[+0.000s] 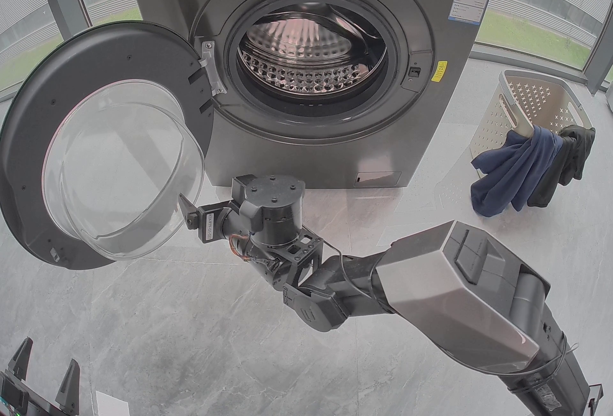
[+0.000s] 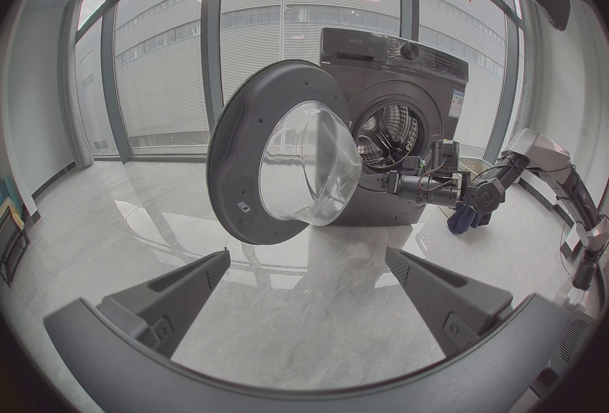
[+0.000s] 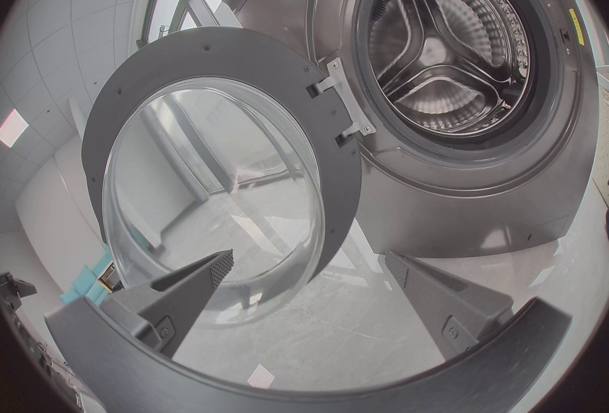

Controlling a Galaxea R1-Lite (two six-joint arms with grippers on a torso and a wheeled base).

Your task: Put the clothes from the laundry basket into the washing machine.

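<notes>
step: fetch clothes [image 1: 517,171] from basket [image 1: 549,94] | right end effector [image 1: 189,213]: apart, beside open door [image 1: 115,53] | left end effector [image 1: 46,366]: apart, near left | tip: swing clear of door, pinch them at the rim

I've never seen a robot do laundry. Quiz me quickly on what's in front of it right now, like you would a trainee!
1. True or false: the washing machine has its door standing open.
2. Where are the clothes? A) inside the machine B) draped over the edge of the laundry basket C) on top of the machine
3. Fill in: the right gripper is ___ and empty.
Key: 1 true; 2 B; 3 open.
</notes>
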